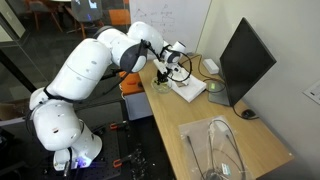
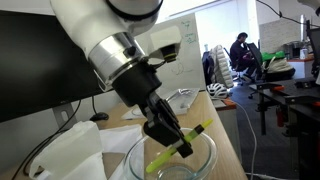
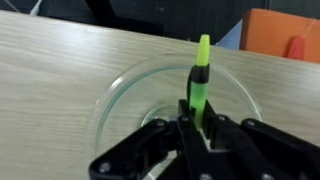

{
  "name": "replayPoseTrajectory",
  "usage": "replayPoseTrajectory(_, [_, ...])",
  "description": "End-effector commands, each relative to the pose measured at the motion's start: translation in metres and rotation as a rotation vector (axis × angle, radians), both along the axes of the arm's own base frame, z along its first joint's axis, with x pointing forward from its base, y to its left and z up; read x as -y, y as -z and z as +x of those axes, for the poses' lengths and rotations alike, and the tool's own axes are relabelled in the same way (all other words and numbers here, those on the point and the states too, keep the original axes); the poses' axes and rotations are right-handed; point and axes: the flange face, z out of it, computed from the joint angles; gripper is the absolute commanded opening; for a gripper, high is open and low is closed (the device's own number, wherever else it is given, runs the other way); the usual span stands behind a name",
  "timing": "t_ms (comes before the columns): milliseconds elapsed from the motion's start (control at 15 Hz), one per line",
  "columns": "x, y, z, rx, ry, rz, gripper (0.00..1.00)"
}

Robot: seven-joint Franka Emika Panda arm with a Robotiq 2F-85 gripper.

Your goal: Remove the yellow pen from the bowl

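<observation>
The black two-finger gripper (image 2: 178, 143) is clamped mid-barrel on the slim yellow-green plastic pen (image 3: 203, 60), which tilts inside the small shallow clear round bowl (image 3: 135, 95) near the wooden table's (image 3: 50, 60) robot-side edge. The pen is likely light, stiff and slick, so a mid-barrel hold suits it.

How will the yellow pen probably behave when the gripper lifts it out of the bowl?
The yellow pen juts straight from the gripper, so likely stiff and light. Its slim smooth barrel may slip or pivot.
</observation>
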Motion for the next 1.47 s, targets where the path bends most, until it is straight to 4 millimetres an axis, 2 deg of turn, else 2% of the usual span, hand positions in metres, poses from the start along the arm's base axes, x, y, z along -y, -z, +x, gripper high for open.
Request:
replayPoseTrajectory(0, [0.0, -0.038, -0.002, -0.055, -0.001, 0.053, 0.04])
replayPoseTrajectory(267, [0.015, -0.089, 0.007, -0.042, 0.023, 0.129, 0.04])
replayPoseTrajectory(400, [0.035, -0.113, 0.016, -0.006, 0.043, 0.169, 0.04])
replayPoseTrajectory(600, [0.08, -0.126, 0.034, 0.106, -0.001, 0.137, 0.04])
replayPoseTrajectory(800, [0.132, -0.115, 0.047, 0.206, -0.129, 0.072, 0.04])
replayPoseTrajectory(1000, [0.173, -0.084, 0.047, 0.269, -0.232, 0.027, 0.04])
replayPoseTrajectory(1133, [0.189, -0.062, 0.039, 0.32, -0.26, -0.005, 0.04])
replayPoseTrajectory(1400, [0.207, -0.033, 0.01, 0.43, -0.247, -0.023, 0.04])
